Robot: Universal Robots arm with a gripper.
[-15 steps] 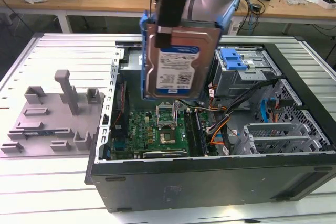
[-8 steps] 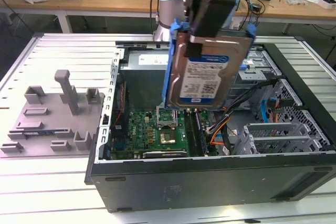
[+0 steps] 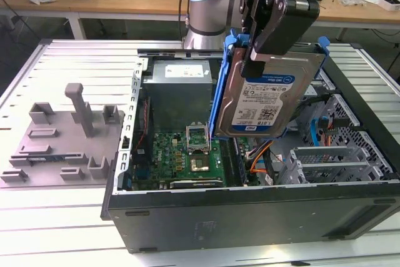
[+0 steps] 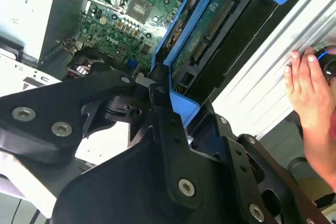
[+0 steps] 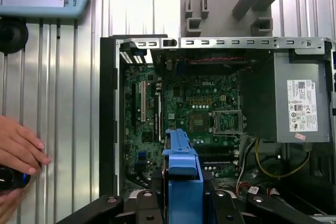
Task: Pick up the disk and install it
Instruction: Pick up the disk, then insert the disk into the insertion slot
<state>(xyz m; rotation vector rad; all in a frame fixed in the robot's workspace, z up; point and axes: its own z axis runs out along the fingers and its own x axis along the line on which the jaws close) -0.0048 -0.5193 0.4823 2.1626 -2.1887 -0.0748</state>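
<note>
The gripper [image 3: 261,60] is clamped on the upper end of the disk [image 3: 269,101]. The disk hangs tilted just under the gripper, in the air above the open computer case [image 3: 250,207].

The exterior view gives the disk's labelled face and the blue bracket [image 3: 219,85] along its edges. The second wrist view gives the disk's other side, with its connectors.

The first wrist view looks down past the gripper. The green circuit board [image 5: 194,114] lies well below it on the case floor, and the power supply [image 5: 294,98] is off to one side.

Both wrist views catch a person's hand [image 5: 18,148] on the slatted table [image 5: 58,103], outside the case and well apart from the gripper. A grey fixture [image 3: 69,136] sits beyond the case wall.
</note>
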